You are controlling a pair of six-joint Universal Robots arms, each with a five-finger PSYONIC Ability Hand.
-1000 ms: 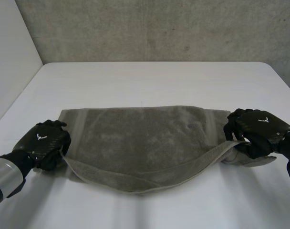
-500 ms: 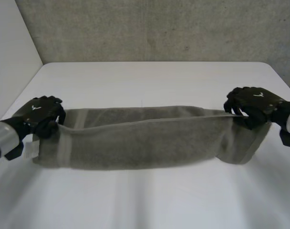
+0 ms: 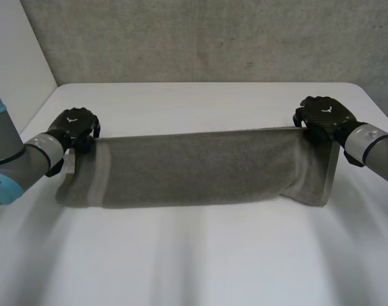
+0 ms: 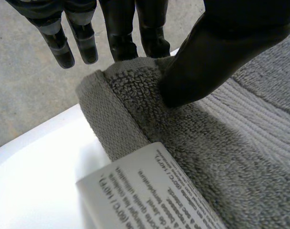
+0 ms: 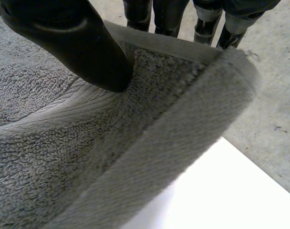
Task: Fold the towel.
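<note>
A grey towel (image 3: 200, 169) is folded over and stretched between my two hands above the white table (image 3: 200, 255), its lower edge resting on the table. My left hand (image 3: 74, 127) pinches the towel's left upper corner. In the left wrist view the thumb (image 4: 216, 52) presses the terry cloth (image 4: 240, 157) against the fingers, with a white care label (image 4: 150, 191) hanging below. My right hand (image 3: 321, 118) pinches the right upper corner. In the right wrist view the thumb (image 5: 83, 43) clamps the towel's edge (image 5: 183, 133) against the fingers behind it.
A grey concrete wall (image 3: 213, 38) stands behind the table's far edge. Bare white table lies in front of the towel and behind it. A white panel (image 3: 15, 70) rises at the left.
Both hands have carried the near edge of the towel toward the far side. The towel went from lying mostly spread out to being folded over.
</note>
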